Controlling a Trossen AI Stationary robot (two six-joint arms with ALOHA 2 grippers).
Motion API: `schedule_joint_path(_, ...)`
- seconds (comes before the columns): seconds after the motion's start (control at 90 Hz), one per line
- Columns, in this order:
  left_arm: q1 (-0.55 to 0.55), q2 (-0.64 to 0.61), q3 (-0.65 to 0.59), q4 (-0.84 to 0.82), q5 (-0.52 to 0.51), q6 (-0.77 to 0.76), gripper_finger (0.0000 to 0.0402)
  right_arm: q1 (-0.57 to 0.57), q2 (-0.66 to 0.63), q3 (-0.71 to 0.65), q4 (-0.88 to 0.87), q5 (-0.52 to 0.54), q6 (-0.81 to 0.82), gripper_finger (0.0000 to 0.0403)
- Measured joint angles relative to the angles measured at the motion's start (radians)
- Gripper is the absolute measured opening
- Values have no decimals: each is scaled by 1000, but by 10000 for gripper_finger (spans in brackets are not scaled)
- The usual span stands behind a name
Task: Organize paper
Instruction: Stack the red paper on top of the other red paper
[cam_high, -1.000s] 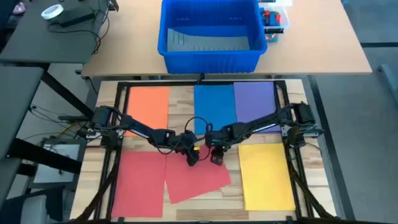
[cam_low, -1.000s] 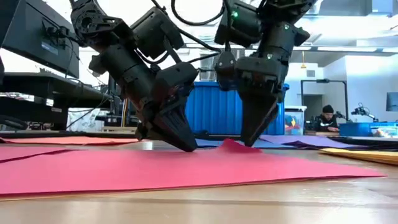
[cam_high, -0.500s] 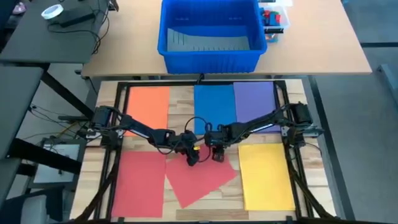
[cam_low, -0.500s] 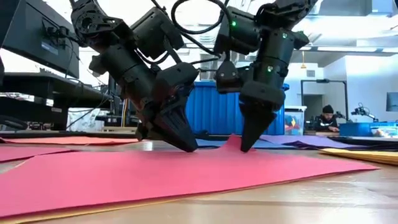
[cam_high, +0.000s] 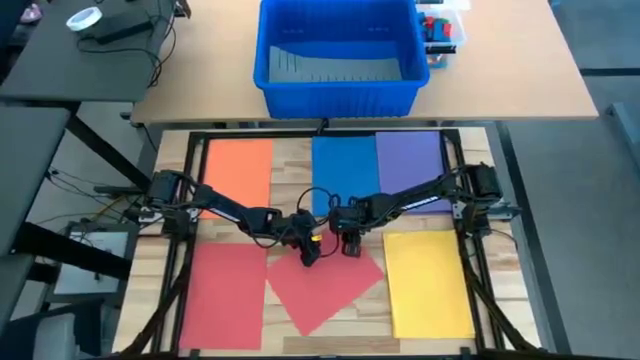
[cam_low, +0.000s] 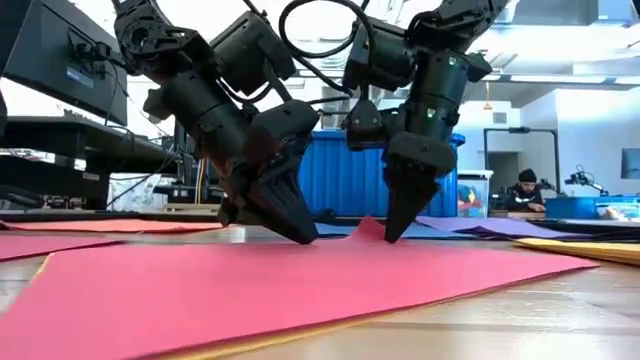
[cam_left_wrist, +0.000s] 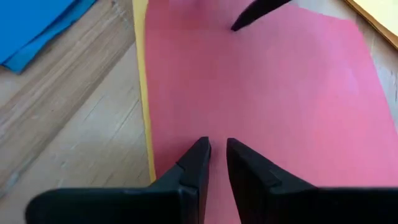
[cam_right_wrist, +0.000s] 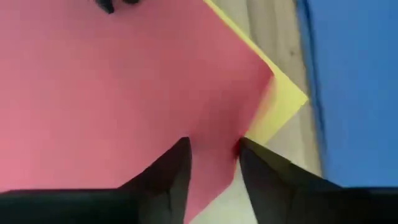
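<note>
A thin, flat red paper sheet (cam_high: 325, 290) is seen rotated like a diamond on the pale wooden slat surface (cam_high: 290, 165), with a yellow sheet (cam_right_wrist: 283, 106) showing under its edge. Its raised corner is pinched by the right pincer (cam_high: 350, 248), whose dark pointed fingers are only a little apart around the fold. The left pincer (cam_high: 311, 257) is pressed tip-down on the same sheet just beside it, its fingers almost together with a narrow gap and nothing held.
</note>
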Motion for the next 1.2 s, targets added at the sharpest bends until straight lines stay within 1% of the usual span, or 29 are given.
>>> schedule_joint_path(0.078,0,0,0,0,0,0,42,-7,0,0,17,-59,-1,63)
schedule_joint_path(0.156,0,0,0,0,0,0,42,-12,0,0,16,-71,-4,23)
schedule_joint_path(0.211,0,0,0,0,0,0,42,-17,0,0,14,-73,-8,8)
schedule_joint_path(0.522,0,-5,0,-1,2,0,42,-54,0,1,-8,-57,-3,0)
schedule_joint_path(0.689,0,-6,0,-5,2,1,42,-71,0,46,-129,-58,25,3)
schedule_joint_path(0.767,0,-6,0,-5,2,10,42,-87,-5,57,-160,-59,33,14)
schedule_joint_path(0.844,0,-6,0,-5,1,11,42,-112,-8,58,-154,-83,75,37)
schedule_joint_path(0.911,0,-6,0,-5,1,11,42,-135,-8,56,-143,-114,84,67)
schedule_joint_path(1.089,0,-6,0,-5,1,11,42,-180,-8,40,-82,-142,98,153)
schedule_joint_path(1.2,0,-6,0,-5,1,10,42,-189,-8,40,-80,-162,109,191)
